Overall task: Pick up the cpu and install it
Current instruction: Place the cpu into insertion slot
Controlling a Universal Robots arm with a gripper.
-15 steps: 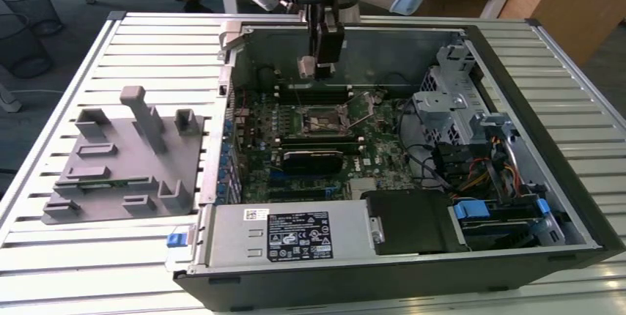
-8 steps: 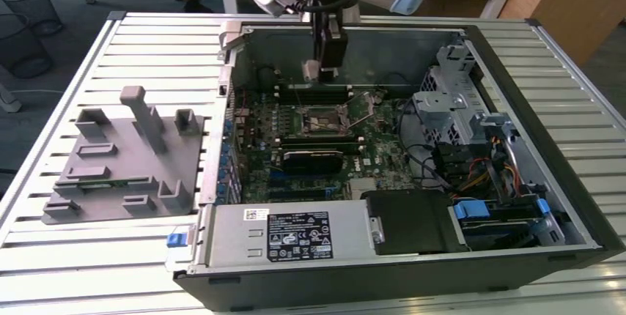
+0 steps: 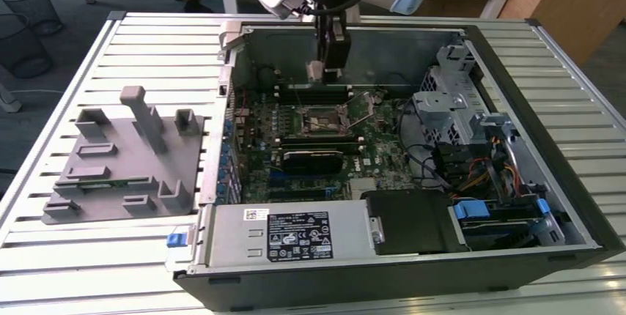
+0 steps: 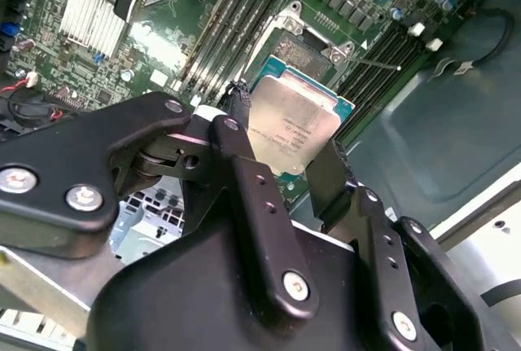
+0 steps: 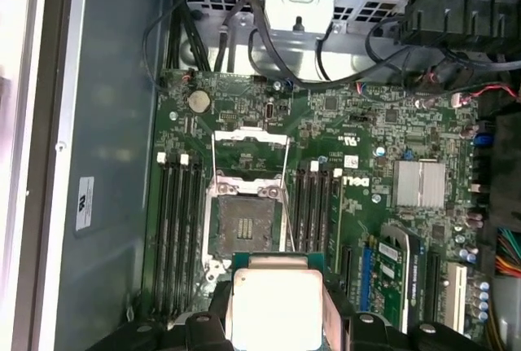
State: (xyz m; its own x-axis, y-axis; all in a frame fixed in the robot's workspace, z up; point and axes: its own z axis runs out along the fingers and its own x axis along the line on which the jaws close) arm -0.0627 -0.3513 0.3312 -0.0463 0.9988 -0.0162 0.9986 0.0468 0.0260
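My gripper [image 3: 326,66] hangs inside the open computer case, over the back part of the motherboard [image 3: 382,146], and is shut on the cpu [image 3: 315,72]. In both wrist views the cpu [image 4: 293,127] [image 5: 275,302] is a flat silvery square with a pale rim, clamped by its edges between the black fingers [image 4: 236,135]. The cpu socket [image 5: 244,221] lies open with its metal frame [image 5: 248,151] swung up. The cpu is held in the air, a little off from the socket [image 3: 323,121] and apart from it.
A grey fixture plate [image 3: 117,161] with upright blocks lies on the slatted table at the exterior view's left. Inside the case [image 3: 489,44] are memory slots [image 5: 175,233] on both sides of the socket, a finned heat sink [image 5: 419,184], a drive cage with cables [image 3: 470,161] and the power supply [image 3: 284,234].
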